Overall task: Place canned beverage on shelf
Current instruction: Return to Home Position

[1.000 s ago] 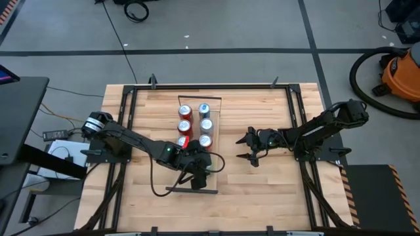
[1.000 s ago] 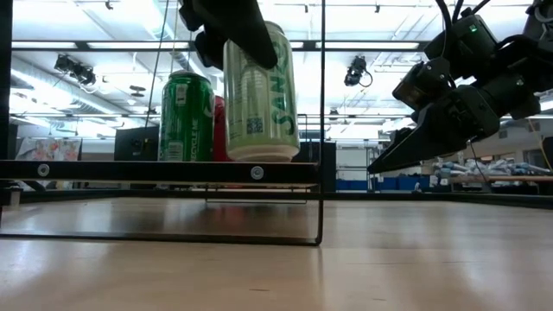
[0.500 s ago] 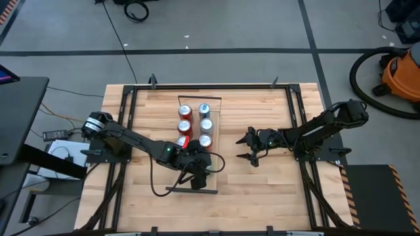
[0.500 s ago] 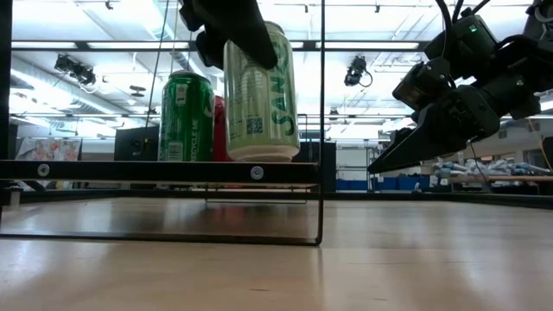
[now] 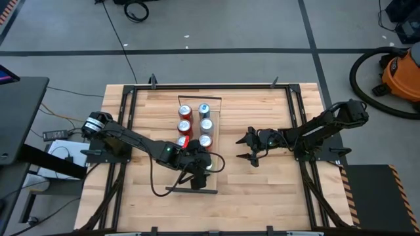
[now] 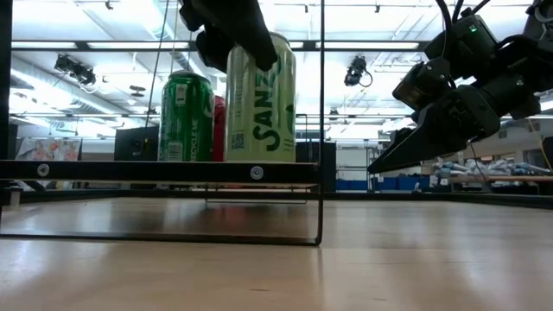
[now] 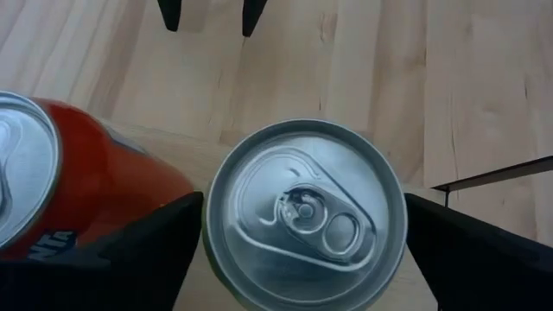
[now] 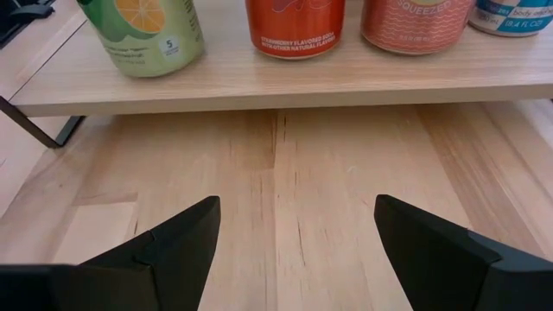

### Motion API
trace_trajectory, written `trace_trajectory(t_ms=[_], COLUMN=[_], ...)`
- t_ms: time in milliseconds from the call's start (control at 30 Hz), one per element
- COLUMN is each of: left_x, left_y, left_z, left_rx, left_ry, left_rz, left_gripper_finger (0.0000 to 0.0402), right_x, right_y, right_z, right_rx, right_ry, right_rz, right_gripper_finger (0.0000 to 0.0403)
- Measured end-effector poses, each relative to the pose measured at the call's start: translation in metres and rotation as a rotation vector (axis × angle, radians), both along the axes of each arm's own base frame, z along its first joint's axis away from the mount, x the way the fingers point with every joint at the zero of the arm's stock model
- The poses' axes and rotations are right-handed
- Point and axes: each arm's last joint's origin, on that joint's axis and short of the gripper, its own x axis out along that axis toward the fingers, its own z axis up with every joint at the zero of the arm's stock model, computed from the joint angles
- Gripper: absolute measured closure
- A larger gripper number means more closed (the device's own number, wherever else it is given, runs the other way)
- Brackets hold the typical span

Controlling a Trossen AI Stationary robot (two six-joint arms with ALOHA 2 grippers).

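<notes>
A pale green can (image 6: 260, 99) stands upright with its base on the near end of the shelf (image 6: 155, 171), a narrow light-wood plank (image 5: 195, 131) with black end rails. The can's silver top shows in the left wrist view (image 7: 307, 229). My left gripper (image 5: 200, 169) hangs over it, one finger on each side of the can (image 7: 304, 203). My right gripper (image 5: 251, 147) is open and empty, off to the right of the shelf and above the table, facing it (image 8: 298, 207). My left gripper's fingers (image 7: 147, 250) come down from above and stand close against two opposite sides of the can, near its top (image 6: 259, 43). I cannot tell whether they touch it. The can stands upright on the shelf's plank.
Several other cans stand in two rows on the shelf (image 5: 194, 124). An orange can (image 7: 52, 190) is right beside the pale green one, and a green can (image 6: 186, 117) is behind it. Bare tabletop lies between shelf and right gripper (image 8: 276, 173).
The pale green can was tilted under my left gripper and now stands upright on the shelf. It has turned a little about its own axis, so more of its label shows. The grippers have kept their places.
</notes>
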Motion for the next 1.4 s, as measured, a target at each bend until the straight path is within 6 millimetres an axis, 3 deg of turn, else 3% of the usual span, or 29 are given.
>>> trace_trajectory(t_ms=[200,600,800,1067,1400], left_x=[0.0,-0.003,-0.024,-0.07,-0.124], left_y=[0.0,0.001,0.002,0.023,0.047], left_z=[0.016,0.091,0.108,0.12,0.095], left_rx=[0.041,0.077,0.201,0.145,0.107], left_ry=[0.044,-0.006,-0.046,-0.215,-0.394], left_rz=[-0.023,-0.015,-0.008,0.082,0.102], left_gripper_finger=[0.0008,0.0008,0.0009,0.0015,0.0015], right_x=[0.0,0.0,-0.01,-0.042,-0.067], right_y=[0.0,0.0,-0.002,-0.005,-0.008], right_z=[0.0,0.001,0.018,0.045,0.072], right_rx=[0.007,0.009,0.021,0.034,0.066], right_ry=[0.001,0.0,-0.052,-0.274,-0.465], right_rz=[0.004,0.013,0.003,-0.005,-0.029], right_gripper_finger=[0.0085,0.0085,0.0085,0.0085,0.0085])
